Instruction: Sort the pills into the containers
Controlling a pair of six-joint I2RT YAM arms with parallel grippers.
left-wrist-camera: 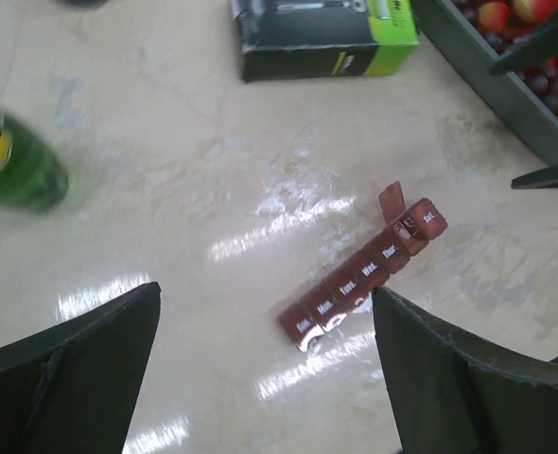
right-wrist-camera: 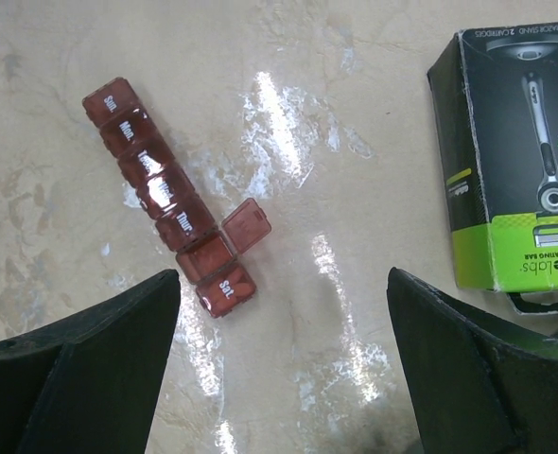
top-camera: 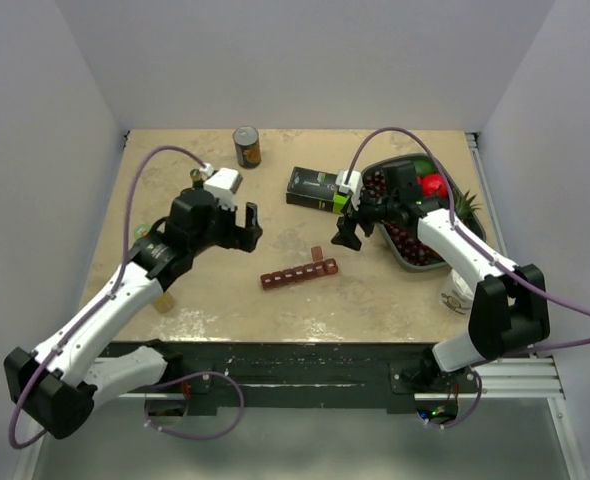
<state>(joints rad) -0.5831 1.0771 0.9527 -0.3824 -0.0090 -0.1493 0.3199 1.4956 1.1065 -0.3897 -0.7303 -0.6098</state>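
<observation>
The left pincer (top-camera: pixel 245 224) is hanging released over the bench (top-camera: pixel 215 310), its fingers (left-wrist-camera: pixel 90 369) spread wide with nothing between them, off to the left of the pill strip (top-camera: pixel 300 272). The strip is lying flat and slanted on the bench between the two arms, with its day labels running Sun to Sat. One lid (right-wrist-camera: pixel 246 225), second from the Sat end, is standing flipped open, and the others are looking closed. The right pincer (top-camera: pixel 347 238) is hovering just beyond that open end, likewise released and empty.

No loose pill is showing in any view, so the step in hand is probably fetching one. To do it well, the carrying arm should be coming down straight over the open compartment and letting go low. The slot is narrow, and the strip is looking light enough to skid if a finger is brushing it. The other pincer could be steadying the Sun end.

A blurred green bottle (left-wrist-camera: pixel 14 161) is sitting well apart from the strip; whether it is holding pills I cannot tell. Farther back, the black-and-green razor box (top-camera: pixel 315 188) and the grey fruit tray (left-wrist-camera: pixel 501 90) are crowding the right arm's side, leaving it little room to swing. A can (top-camera: pixel 247 147) is standing near the far edge, well out of the way.
</observation>
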